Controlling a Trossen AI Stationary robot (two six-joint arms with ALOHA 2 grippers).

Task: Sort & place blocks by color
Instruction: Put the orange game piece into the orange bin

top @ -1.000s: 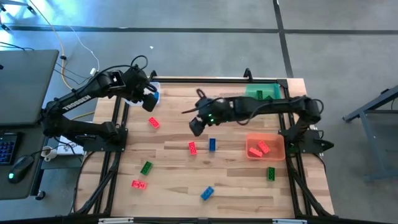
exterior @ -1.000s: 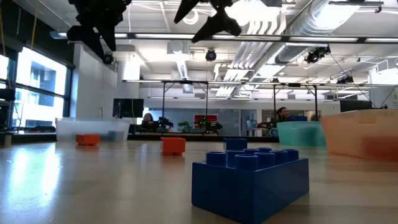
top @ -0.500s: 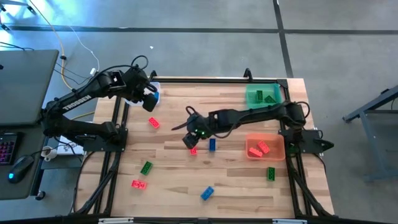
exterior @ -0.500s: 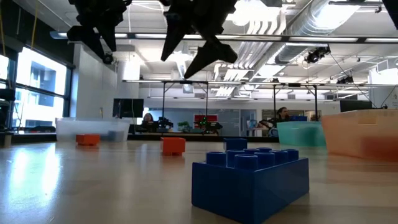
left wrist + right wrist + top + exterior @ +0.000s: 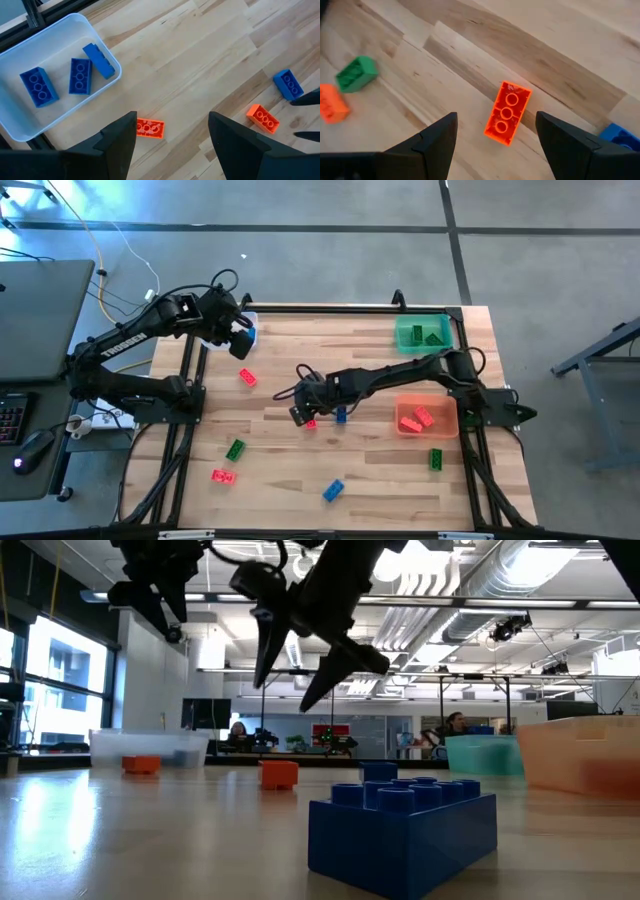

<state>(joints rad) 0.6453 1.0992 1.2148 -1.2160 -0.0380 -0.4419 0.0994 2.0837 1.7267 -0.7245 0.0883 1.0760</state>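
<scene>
My right gripper (image 5: 300, 414) hangs open over the middle of the table, fingers pointing down. In the right wrist view its fingers (image 5: 496, 119) stand on either side of a red-orange block (image 5: 507, 113) that lies flat, studs down, without touching it. The same block (image 5: 310, 421) lies beside a blue block (image 5: 341, 414). Other blocks are scattered: red-orange (image 5: 247, 377), green (image 5: 235, 449), red-orange (image 5: 223, 476), blue (image 5: 333, 491), green (image 5: 436, 459). My left gripper (image 5: 240, 345) waits open, raised by the clear bin (image 5: 15, 132), which holds three blue blocks.
The orange bin (image 5: 452, 423) at the table's right holds red-orange blocks. The green bin (image 5: 403, 333) at the far right corner holds green blocks. Bare wood lies between the scattered blocks. In the low view a blue block (image 5: 400, 830) fills the foreground.
My right gripper has reached out toward the table's left and near side and come down over the red-orange block in the middle, staying open. No block has moved.
</scene>
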